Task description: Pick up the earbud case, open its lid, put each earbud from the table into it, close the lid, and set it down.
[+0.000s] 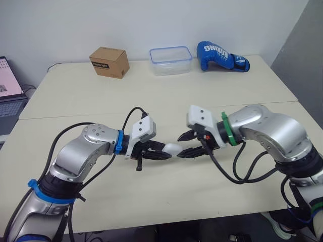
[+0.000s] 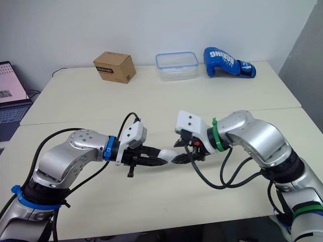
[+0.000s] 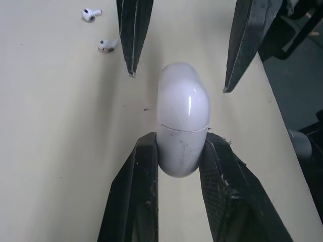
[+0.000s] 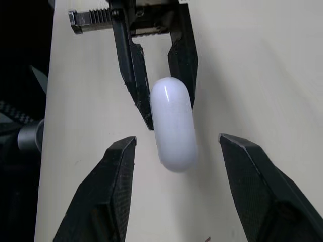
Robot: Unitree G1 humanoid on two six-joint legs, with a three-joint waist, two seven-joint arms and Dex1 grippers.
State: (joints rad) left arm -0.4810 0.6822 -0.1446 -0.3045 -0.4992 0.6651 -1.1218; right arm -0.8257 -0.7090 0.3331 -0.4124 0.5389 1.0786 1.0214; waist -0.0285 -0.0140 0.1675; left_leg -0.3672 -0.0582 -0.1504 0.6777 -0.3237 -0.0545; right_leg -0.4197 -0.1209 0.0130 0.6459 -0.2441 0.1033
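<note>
In the left eye view, a wide cream table [image 1: 166, 96] holds everything. Over its near middle, the left gripper [image 1: 165, 152] pinches a white, shiny, pill-shaped earbud case [image 1: 174, 148]. The right gripper [image 1: 181, 146] faces it from the right, with its two black fingers spread wide on both sides of the case's right end. At the far edge sit a brown cardboard box [image 1: 109, 61] with a black label with white letters, a clear plastic tub with a blue rim [image 1: 170, 60], and a blue boxing glove [image 1: 221, 56] with white letters ending in "ING". A grey laptop [image 1: 9, 96] sits far left, off the table. The right eye view shows the same scene. In the left wrist view, the left gripper's fingers [image 3: 133, 196] squeeze one half of the case. A thin line runs across the case where the lid meets the body, and the lid is closed. The right gripper's fingers [image 3: 133, 30] stand beside the lid end without touching it. Two small white earbuds [image 3: 91, 13] [image 3: 107, 45] lie on the table near each other, apart from the case. In the right wrist view, the case sits between the spread right fingers [image 4: 108, 191], with gaps on both sides, and the left gripper holds its other end.
</note>
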